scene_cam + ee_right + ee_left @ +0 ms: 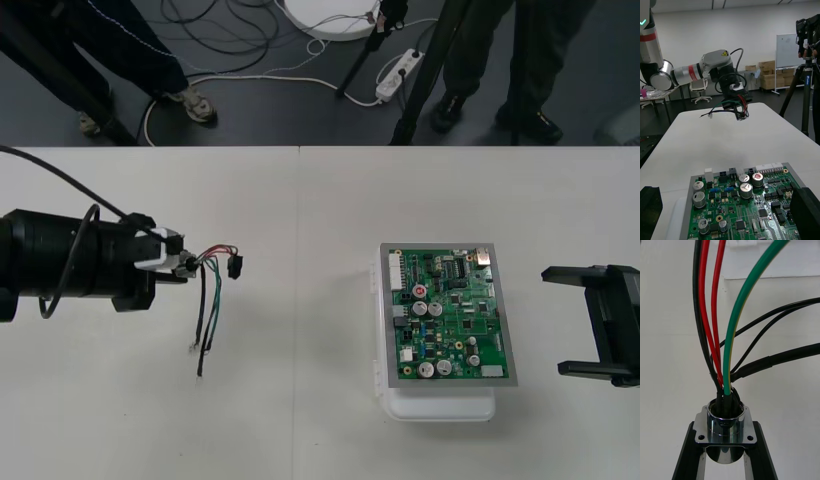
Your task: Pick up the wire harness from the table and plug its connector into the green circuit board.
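One harness [727, 390], one board [450, 315] (green), one base [440, 406].

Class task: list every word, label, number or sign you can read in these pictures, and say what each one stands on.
Yellow warning triangle, no words: on the left arm, behind the left gripper that holds the wire harness.
Print on the green circuit board: too small to read.
No readable words or numbers.
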Robot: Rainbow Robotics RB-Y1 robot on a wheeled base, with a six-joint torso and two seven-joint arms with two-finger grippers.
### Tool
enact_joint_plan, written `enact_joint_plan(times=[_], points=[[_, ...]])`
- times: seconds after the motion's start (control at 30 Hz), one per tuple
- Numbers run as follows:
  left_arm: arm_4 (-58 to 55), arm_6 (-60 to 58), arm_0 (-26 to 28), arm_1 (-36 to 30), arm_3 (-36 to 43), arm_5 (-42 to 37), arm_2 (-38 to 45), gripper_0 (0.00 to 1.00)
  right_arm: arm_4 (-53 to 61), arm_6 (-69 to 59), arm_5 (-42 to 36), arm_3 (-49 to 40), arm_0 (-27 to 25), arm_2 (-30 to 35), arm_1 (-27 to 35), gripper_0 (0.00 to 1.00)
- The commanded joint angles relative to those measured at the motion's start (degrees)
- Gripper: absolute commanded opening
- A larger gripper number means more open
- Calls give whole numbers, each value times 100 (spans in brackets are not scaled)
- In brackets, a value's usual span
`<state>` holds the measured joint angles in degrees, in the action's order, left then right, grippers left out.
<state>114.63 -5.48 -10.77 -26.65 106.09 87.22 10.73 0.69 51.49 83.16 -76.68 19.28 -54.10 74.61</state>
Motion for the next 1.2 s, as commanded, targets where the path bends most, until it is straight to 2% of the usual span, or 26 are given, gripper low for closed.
enact_joint_plan(times=[0.03, 0.37, 1.2], points=[[323, -894, -418, 363, 228, 243, 61, 0, 63, -148, -28, -5, -56, 198, 1, 100], [1193, -1105, -778, 1048, 237, 243, 52, 0, 81, -288, -54, -40, -56, 224, 1, 100], [2556, -1606, -1543, 2279, 237, 251, 52, 0, 256, -1106, -872, -778, -64, 584, 247, 100]])
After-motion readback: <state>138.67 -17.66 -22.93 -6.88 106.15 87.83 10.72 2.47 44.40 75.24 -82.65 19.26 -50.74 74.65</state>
